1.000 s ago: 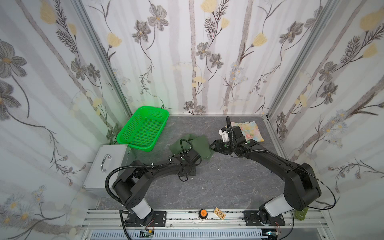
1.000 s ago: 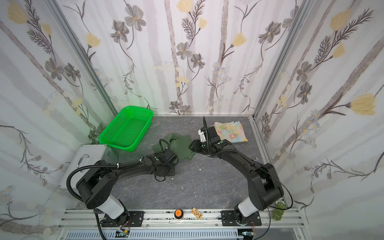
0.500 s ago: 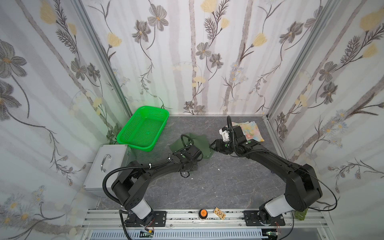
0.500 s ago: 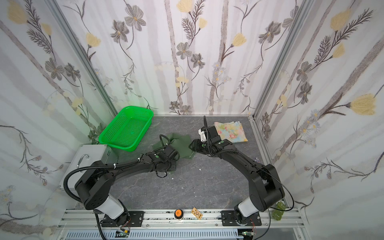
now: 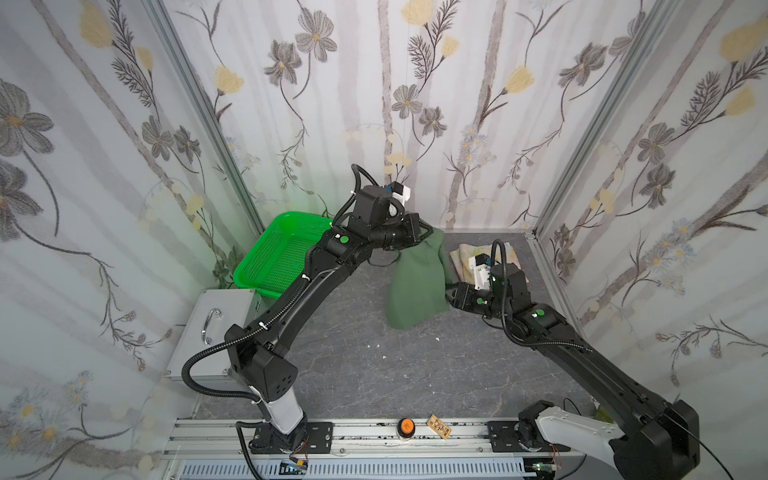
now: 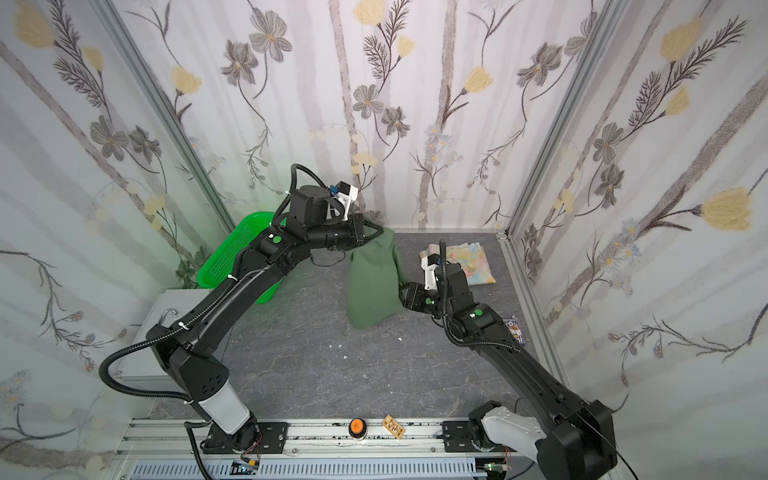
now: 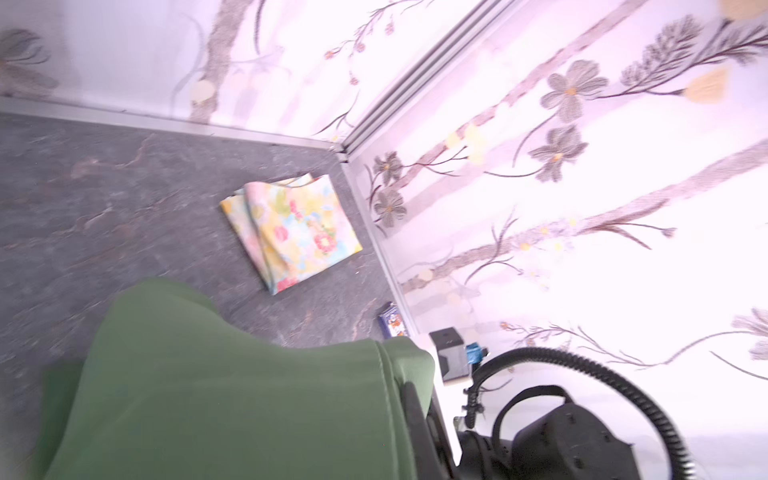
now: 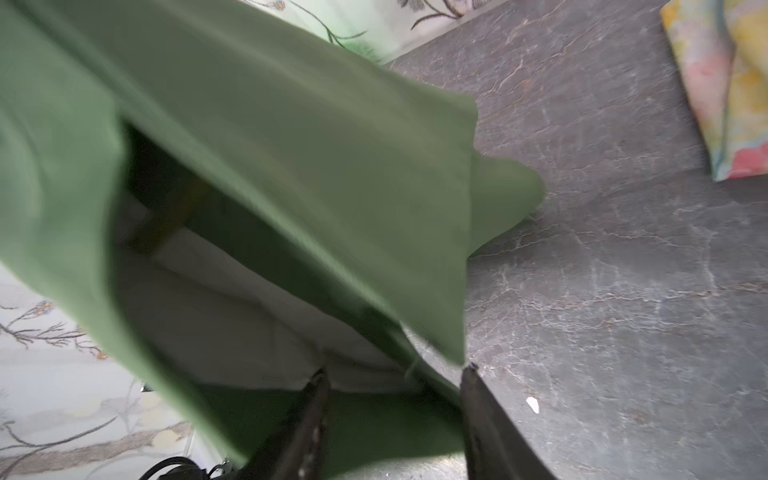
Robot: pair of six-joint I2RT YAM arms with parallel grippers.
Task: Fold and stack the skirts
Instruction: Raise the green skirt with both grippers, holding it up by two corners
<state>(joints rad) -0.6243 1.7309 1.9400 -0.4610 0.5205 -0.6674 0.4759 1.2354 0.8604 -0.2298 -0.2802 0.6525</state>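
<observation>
The dark olive green skirt [image 5: 415, 286] [image 6: 374, 286] hangs from my left gripper [image 5: 428, 232] [image 6: 376, 235], which is shut on its top edge, raised near the back wall. The skirt's lower end hangs clear of the table. In the left wrist view the green skirt [image 7: 232, 395] drapes from a dark finger [image 7: 415, 415]. My right gripper [image 5: 451, 293] [image 6: 404, 297] is low at the skirt's right edge, open. In the right wrist view the gripper [image 8: 395, 374] has green cloth [image 8: 291, 166] lying loose between its spread fingers. The floral skirt [image 5: 469, 253] [image 6: 473, 262] [image 7: 291, 232] [image 8: 731, 83] lies folded at the back right corner.
A bright green mesh basket [image 5: 282, 253] [image 6: 232, 257] stands at the back left, and a silver metal case [image 5: 212, 328] lies in front of it. A small blue card pack [image 6: 515, 328] [image 7: 392, 324] lies by the right wall. An orange button [image 5: 406, 426] is on the front rail.
My left gripper has shut on the green skirt and lifted it off the table toward the back wall. The right gripper's fingers are still spread beside the hanging cloth.
</observation>
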